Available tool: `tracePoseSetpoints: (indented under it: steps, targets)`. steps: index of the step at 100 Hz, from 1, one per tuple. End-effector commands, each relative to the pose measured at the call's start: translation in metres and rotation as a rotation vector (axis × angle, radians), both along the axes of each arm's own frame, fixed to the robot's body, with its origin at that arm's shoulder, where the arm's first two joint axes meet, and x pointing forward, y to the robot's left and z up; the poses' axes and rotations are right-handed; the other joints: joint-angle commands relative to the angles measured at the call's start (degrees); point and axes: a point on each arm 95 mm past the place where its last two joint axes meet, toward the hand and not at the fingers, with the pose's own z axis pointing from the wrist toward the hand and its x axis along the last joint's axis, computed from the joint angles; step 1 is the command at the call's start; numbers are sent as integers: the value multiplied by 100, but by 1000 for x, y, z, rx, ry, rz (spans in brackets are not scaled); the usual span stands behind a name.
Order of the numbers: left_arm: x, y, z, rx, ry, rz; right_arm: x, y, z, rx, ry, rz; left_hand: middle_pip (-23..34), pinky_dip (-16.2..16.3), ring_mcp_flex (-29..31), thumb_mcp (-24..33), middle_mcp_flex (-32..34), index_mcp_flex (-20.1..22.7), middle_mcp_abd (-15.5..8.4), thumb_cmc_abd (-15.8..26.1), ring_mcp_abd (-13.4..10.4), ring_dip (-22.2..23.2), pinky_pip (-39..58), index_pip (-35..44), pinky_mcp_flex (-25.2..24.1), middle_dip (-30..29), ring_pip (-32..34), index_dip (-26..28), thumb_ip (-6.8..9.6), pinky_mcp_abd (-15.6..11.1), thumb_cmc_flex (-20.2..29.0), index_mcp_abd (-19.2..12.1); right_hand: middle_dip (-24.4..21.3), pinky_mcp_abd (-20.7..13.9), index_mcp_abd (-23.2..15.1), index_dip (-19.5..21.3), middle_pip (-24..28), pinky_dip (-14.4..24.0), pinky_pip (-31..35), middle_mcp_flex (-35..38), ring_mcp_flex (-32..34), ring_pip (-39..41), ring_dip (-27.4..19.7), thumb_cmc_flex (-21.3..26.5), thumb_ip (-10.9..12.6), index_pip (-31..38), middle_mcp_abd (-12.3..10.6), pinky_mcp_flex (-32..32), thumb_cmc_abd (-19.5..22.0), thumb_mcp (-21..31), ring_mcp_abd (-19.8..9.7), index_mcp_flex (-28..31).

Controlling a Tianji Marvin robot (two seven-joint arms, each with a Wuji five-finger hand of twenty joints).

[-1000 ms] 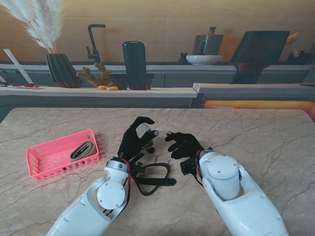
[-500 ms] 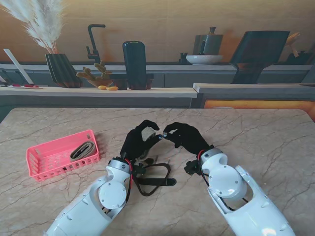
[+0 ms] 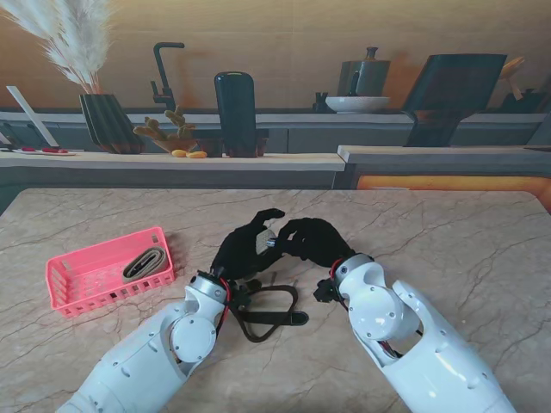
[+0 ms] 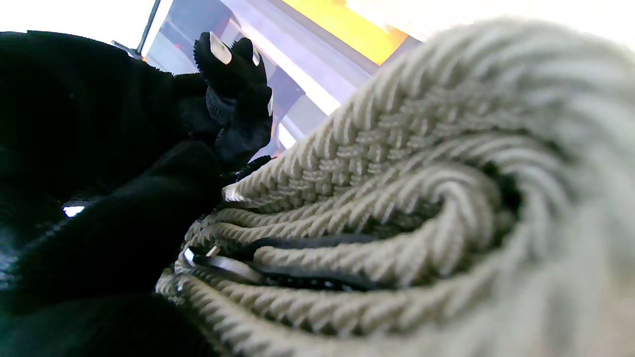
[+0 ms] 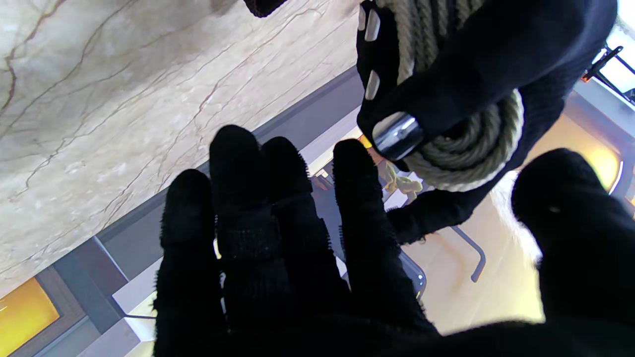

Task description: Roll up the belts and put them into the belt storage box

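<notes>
Woven coiled belt (image 5: 461, 163) sits inside left hand (image 3: 244, 247).

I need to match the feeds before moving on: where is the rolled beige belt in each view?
Stand view: rolled beige belt at table centre, mostly hidden, held in the left hand, with the right hand beside it.
Left wrist view: fills most of the frame, woven coils close up.
Right wrist view: at the frame edge, wrapped by left fingers.
Shared landmark: the belt's metal tip, also visible from the stand.
</notes>
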Motion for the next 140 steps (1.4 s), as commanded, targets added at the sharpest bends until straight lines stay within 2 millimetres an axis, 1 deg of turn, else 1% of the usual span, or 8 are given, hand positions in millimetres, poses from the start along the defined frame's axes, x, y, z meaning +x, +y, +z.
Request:
tracePoseSetpoints:
  steps: [1,16,31,42,71,85,107,140]
  targets:
    - [0,0,2,-2,-11,-4,0,6,-1,-12,1,9,-102,401,531,136,-243,-191,-96,-270,-898,416,1038,-212,362,30,1621,-95,10,-477,-115,7,92,95,46,78,154,119,252,213,184,203,74,-218,34,78,120,61,-93,-142,60,160]
    - [1,0,1,15,-22,-17,5,14,-2,-23,23,36,-177,415,529,137,-317,-237,-67,-278,-911,408,1032,-243,364,-9,1621,-120,8,-502,-131,22,83,84,-10,90,149,89,309,258,226,221,60,43,65,44,96,63,-131,-115,53,208]
    - [0,0,1,11,-26,-26,7,19,-3,-15,60,48,-269,436,529,150,-395,-268,-49,-321,-942,401,1036,-274,368,-57,1615,-151,3,-556,-187,-15,70,46,-215,185,151,-20,383,359,287,233,21,1088,233,83,-34,85,206,3,-19,300]
    - [0,0,1,16,-31,-32,9,23,-4,7,90,44,-302,438,530,178,-422,-260,-37,-338,-957,399,1020,-269,371,-76,1612,-157,-1,-567,-187,-16,34,47,-413,-698,133,-85,437,510,341,258,-9,1514,-195,998,-111,92,119,539,-27,103]
    - [0,-1,0,29,-40,-43,12,40,-6,-9,126,58,-327,482,530,238,-410,-235,-3,-364,-1002,409,1062,-265,377,-101,1630,-167,-11,-601,-173,-2,48,-4,-380,-1234,226,-129,550,567,472,317,-48,1828,-339,1654,-101,223,-512,1198,-91,-145]
    - [0,0,-1,24,-34,-37,13,45,-8,23,152,30,-741,372,525,176,-727,-299,141,-281,-1004,353,720,-358,320,-283,1411,-219,-32,-558,-226,-20,29,-119,-754,-1481,308,-126,720,1026,813,464,-53,2856,-533,2401,-237,382,-317,1293,-123,175]
    - [2,3,-2,31,-15,-31,11,34,-1,60,122,-15,-3078,681,-1733,-274,-2536,-408,546,-6,466,497,-1898,-1127,-2685,-2041,-2489,-638,-1,369,-444,-99,167,-283,-1254,-856,451,-170,666,845,652,573,53,2997,-787,2617,-430,304,-117,1436,-338,-17]
    - [3,1,-4,34,-4,-18,6,17,13,170,108,-87,-3577,801,-3102,-380,-3135,-404,748,164,587,42,-2210,-1151,-3579,-2485,-3548,-648,34,436,-197,-97,242,-293,-1368,-667,537,-197,579,774,603,621,112,3003,-788,2666,-514,243,7,1345,-438,-125]
